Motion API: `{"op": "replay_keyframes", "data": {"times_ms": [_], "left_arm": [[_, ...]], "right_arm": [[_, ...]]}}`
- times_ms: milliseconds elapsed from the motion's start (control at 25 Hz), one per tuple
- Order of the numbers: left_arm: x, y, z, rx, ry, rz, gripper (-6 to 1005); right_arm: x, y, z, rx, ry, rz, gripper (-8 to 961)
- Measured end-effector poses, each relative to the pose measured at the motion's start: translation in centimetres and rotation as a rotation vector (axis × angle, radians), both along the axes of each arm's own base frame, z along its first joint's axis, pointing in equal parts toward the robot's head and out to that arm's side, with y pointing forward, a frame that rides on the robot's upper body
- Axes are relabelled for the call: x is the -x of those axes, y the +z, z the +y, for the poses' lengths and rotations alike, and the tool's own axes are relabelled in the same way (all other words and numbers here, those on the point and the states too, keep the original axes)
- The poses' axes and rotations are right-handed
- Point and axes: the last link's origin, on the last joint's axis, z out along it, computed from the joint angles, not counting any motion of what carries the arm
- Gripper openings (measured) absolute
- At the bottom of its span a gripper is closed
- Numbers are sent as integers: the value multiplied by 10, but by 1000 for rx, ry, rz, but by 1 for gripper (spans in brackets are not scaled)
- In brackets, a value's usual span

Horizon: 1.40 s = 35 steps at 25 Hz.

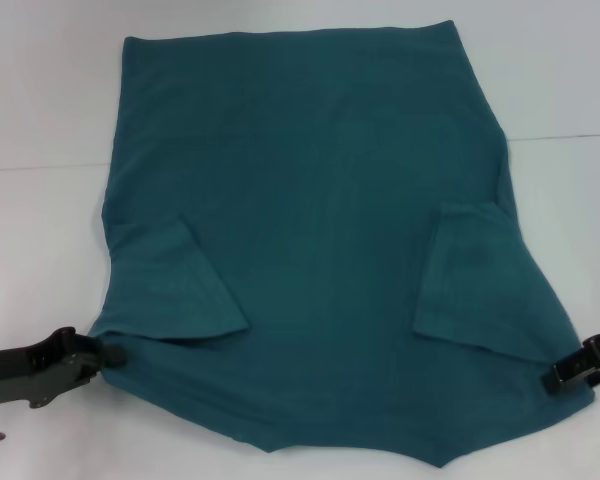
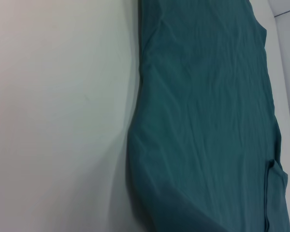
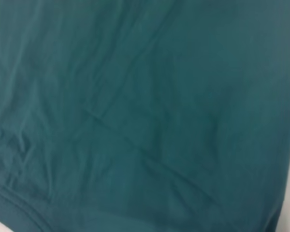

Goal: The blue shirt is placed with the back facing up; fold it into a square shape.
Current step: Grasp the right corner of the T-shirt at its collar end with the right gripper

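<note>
Both low pincers, left (image 1: 108,352) and right (image 1: 552,380), at blue shirt (image 1: 320,200) shoulders (grip unclear).

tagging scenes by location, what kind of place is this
Probably a lab or test bench: a plain white table, only a blue shirt spread flat, the left gripper and right gripper at its edges.

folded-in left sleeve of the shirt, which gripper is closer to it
Left. The left gripper sits at the blue shirt edge just below that left sleeve. The right gripper is across the shirt at the opposite edge.
</note>
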Motion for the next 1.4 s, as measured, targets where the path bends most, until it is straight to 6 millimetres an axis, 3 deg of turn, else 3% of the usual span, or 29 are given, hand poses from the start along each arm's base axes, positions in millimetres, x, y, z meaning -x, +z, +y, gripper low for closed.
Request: {"op": "replay_keyframes", "data": {"times_ms": [560,760,1200,1400], "left_arm": [[0,0,0,0,1,0,49],[1,0,0,-1,2,0,49],[2,0,-2,-2,7,0,49],[1,1,-3,6,-4,-2,49]], "right_arm": [[9,-5,4,-10,11,44,775],[9,-7,1,13,13,34,577],[7,-3,1,1,1,39,335],[6,-2,0,0,-1,38,145]]}}
